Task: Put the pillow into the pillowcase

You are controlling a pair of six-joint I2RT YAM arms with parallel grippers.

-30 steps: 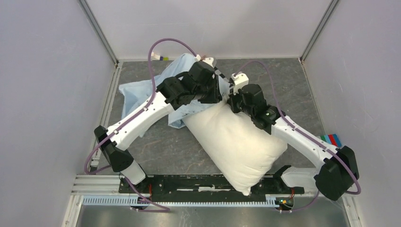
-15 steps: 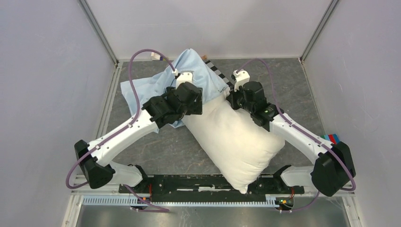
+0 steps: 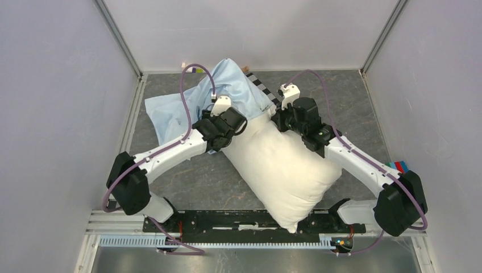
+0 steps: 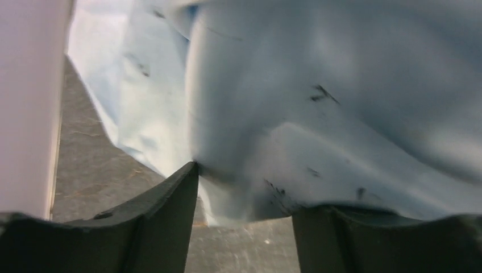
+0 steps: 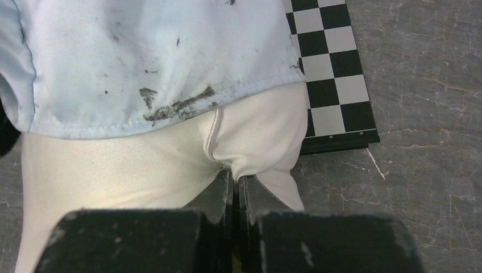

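Observation:
The cream-white pillow lies diagonally from the table's middle to the near edge. Its far end sits inside the pale-blue pillowcase, whose smudged hem crosses the pillow. My right gripper is shut on a pinch of pillow fabric at the right corner, just below the hem. At the pillowcase's near left edge, my left gripper is open. Blue cloth bulges over and between its spread fingers, which hold nothing.
A black-and-white checkerboard panel lies under the pillowcase at the back right. Walls close in left, right and back. A small coloured object sits at the right edge. The arms' base rail runs along the near edge.
The left gripper has opened, letting go of the pillowcase, and moved left and down to the case's near left edge. The right gripper has stayed shut on the pillow.

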